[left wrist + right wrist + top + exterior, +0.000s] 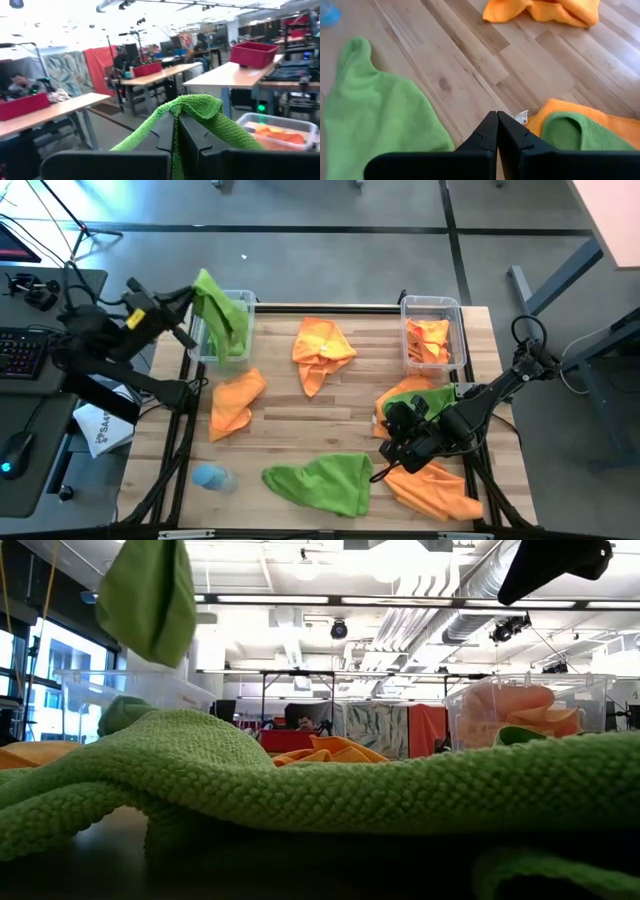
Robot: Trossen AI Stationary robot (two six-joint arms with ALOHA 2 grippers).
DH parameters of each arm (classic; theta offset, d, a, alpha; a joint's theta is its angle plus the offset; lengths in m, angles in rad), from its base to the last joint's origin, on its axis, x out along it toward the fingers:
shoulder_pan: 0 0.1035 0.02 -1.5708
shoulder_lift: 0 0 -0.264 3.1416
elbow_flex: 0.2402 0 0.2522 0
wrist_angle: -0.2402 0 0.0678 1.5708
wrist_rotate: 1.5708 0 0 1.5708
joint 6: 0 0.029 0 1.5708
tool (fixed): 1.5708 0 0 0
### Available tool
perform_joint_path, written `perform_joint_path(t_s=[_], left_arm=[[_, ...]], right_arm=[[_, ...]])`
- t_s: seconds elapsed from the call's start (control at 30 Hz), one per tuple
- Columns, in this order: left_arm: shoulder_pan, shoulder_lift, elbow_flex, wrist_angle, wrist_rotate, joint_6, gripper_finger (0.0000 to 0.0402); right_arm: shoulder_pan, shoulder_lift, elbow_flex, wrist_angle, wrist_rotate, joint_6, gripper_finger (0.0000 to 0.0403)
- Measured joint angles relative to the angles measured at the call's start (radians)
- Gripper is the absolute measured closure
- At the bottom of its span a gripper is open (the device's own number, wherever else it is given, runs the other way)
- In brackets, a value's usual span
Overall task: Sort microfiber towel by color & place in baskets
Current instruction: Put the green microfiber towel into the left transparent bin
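- Up over the left basket (222,330), a green towel (222,315) hangs from the left tool (192,305), whose fingers are clamped together on a fold of the cloth; the wrist view shows the green weave pinched between them.
- That left basket sits at the far left corner of the worktop (340,430), and green cloth already lies inside it.
- Across from the left basket, at the far right corner, stands the right basket (432,330) with orange towels bunched in it.
- Between the two baskets lies a crumpled orange towel (322,352); another orange towel (236,402) lies just in front of the left basket.
- Well away from the left basket, toward the near edge, a large green towel (325,480) is spread out flat.
- On the side opposite the left basket, the right tool (392,448) hovers low with its fingers pressed together and nothing between them, beside a small pile of green on orange (425,395).
- Another orange towel (435,492) lies near that tool at the near edge.
- A pale blue bottle (212,477) lies near the front edge, on the left basket's side.
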Motion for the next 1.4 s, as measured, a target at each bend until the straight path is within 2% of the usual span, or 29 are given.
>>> perform_joint_path(t_s=[0.17, 0.27, 0.53, 0.77, 0.97, 1.13, 1.4], left_arm=[[0.000, -0.042, 0.000, 0.002, -0.040, 0.052, 0.0401], [0.000, -0.059, 0.000, -0.033, -0.048, 0.058, 0.0401], [0.000, -0.065, 0.000, -0.138, -0.148, 0.070, 0.0401], [0.038, -0.063, 0.000, -0.143, -0.321, 0.098, 0.0401], [0.101, -0.048, -0.023, -0.141, -0.333, 0.068, 0.0401], [0.167, -0.018, -0.116, -0.152, -0.283, 0.068, 0.0401], [0.347, 0.025, -0.240, -0.159, 0.033, 0.053, 0.0401]], right_arm=[[0.000, 0.000, 0.000, 0.012, 0.032, 0.000, 0.0403], [0.000, 0.000, 0.000, 0.012, 0.033, 0.000, 0.0403], [0.000, 0.000, 0.000, 0.011, 0.033, 0.000, 0.0403], [-0.001, 0.000, 0.000, 0.011, 0.033, -0.008, 0.0403], [-0.001, 0.000, 0.000, 0.011, 0.062, -0.008, 0.0403], [-0.001, 0.000, 0.000, 0.011, 0.087, -0.008, 0.0403], [-0.001, 0.000, 0.000, 0.016, 0.087, -0.008, 0.0403]])
